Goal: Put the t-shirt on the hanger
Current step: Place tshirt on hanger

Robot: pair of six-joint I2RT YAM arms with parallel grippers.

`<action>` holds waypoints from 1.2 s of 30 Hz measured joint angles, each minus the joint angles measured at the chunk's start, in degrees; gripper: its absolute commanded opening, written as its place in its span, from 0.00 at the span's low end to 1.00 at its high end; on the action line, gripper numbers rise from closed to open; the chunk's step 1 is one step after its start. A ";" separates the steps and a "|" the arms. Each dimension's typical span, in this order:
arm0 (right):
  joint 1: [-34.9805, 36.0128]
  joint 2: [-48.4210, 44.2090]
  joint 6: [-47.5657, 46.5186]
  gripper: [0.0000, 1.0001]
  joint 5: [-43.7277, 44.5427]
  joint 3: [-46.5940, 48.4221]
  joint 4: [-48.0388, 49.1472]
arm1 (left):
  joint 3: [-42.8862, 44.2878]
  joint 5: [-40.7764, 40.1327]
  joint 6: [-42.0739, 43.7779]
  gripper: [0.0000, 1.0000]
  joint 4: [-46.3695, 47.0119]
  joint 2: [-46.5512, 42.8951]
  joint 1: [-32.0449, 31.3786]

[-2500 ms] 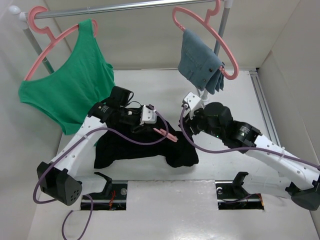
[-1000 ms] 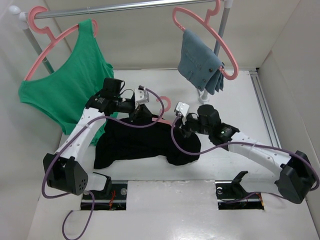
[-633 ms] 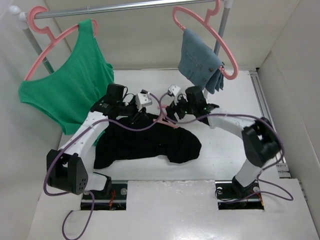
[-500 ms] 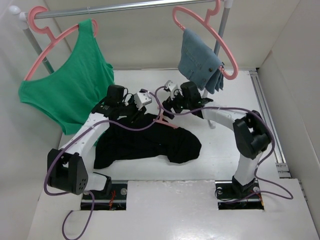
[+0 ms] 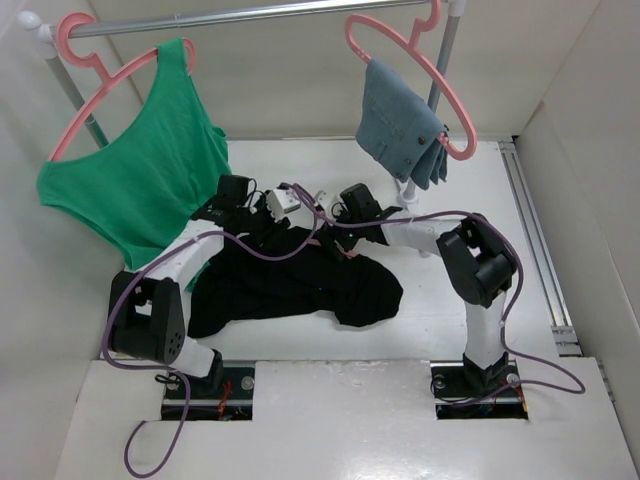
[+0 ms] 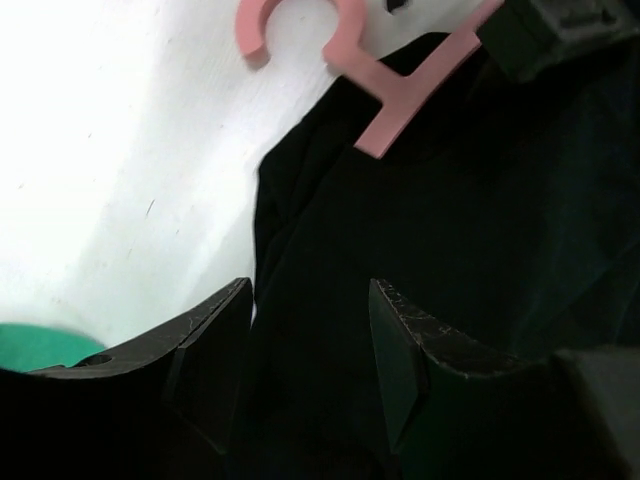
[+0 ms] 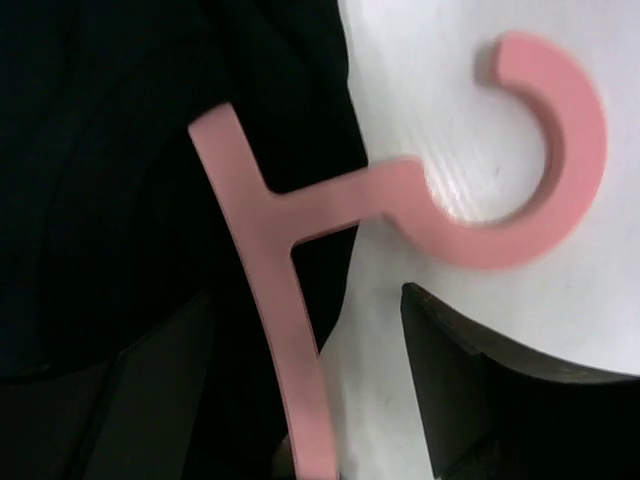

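The black t-shirt [image 5: 290, 285] lies crumpled on the white table, its top edge under both grippers. The salmon-pink hanger [image 5: 330, 244] lies at that edge, hook on bare table and arms on or under the cloth. In the right wrist view the hook [image 7: 545, 160] curls at upper right and one arm [image 7: 270, 310] runs down between the jaws. My right gripper [image 7: 305, 385] is open and straddles that arm. My left gripper [image 6: 310, 335] is open, low over the t-shirt [image 6: 450, 250], with the hanger [image 6: 395, 85] ahead of it. From above, the left gripper [image 5: 270, 232] and right gripper [image 5: 335, 230] nearly meet.
A rail at the back carries a green tank top [image 5: 140, 170] on a pink hanger at left and grey-blue denim cloth [image 5: 400, 125] on a pink hanger at right. The rail's right post [image 5: 440, 60] stands just behind the right arm. White walls enclose the table.
My right arm has come down and slightly to the left, onto the hanger's neck. My left gripper has shifted back and left along the t-shirt's top edge.
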 measured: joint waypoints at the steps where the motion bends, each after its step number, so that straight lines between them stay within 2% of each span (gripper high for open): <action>1: 0.31 0.83 0.02 0.77 0.44 0.00 0.04 | 0.02 0.35 0.00 0.47 -0.07 0.00 0.59; 5: 1.05 1.81 -0.09 0.66 3.21 0.42 1.84 | 0.02 1.16 -0.31 0.47 -0.61 0.00 1.09; 6: 1.14 2.01 -0.17 0.55 4.13 0.55 2.08 | 0.02 1.42 -0.50 0.47 -0.92 0.00 1.07; 8: 1.38 2.38 0.00 0.39 5.68 0.76 2.84 | 0.11 1.88 -0.85 0.47 -1.60 0.00 1.07; 9: 1.49 2.51 0.20 0.19 6.19 0.90 2.99 | 0.26 2.19 -0.94 0.47 -2.03 0.00 1.07; 11: 1.84 2.58 -0.31 0.00 6.73 1.01 3.13 | 0.90 3.10 -0.83 0.47 -3.50 0.00 1.14; 18: 4.31 -1.53 -2.64 0.00 14.69 -1.31 2.60 | 3.74 8.26 3.76 0.48 -8.79 -1.44 1.73; 25: 13.20 -19.82 -6.14 0.00 30.62 -7.76 -0.11 | 10.93 16.85 9.18 0.56 -10.67 -5.14 1.70; 28: 17.11 -27.04 -7.76 0.00 35.71 -9.60 -0.31 | 14.67 18.88 13.66 0.56 -11.37 -5.51 1.55; 33: 21.99 -34.40 -10.21 0.00 41.55 -11.23 -1.20 | 15.85 20.26 18.91 0.59 -13.92 -5.57 0.52; 36: 24.35 -36.87 -11.78 0.00 45.07 -11.26 -2.64 | 16.98 20.48 22.88 0.59 -18.73 -5.53 -0.24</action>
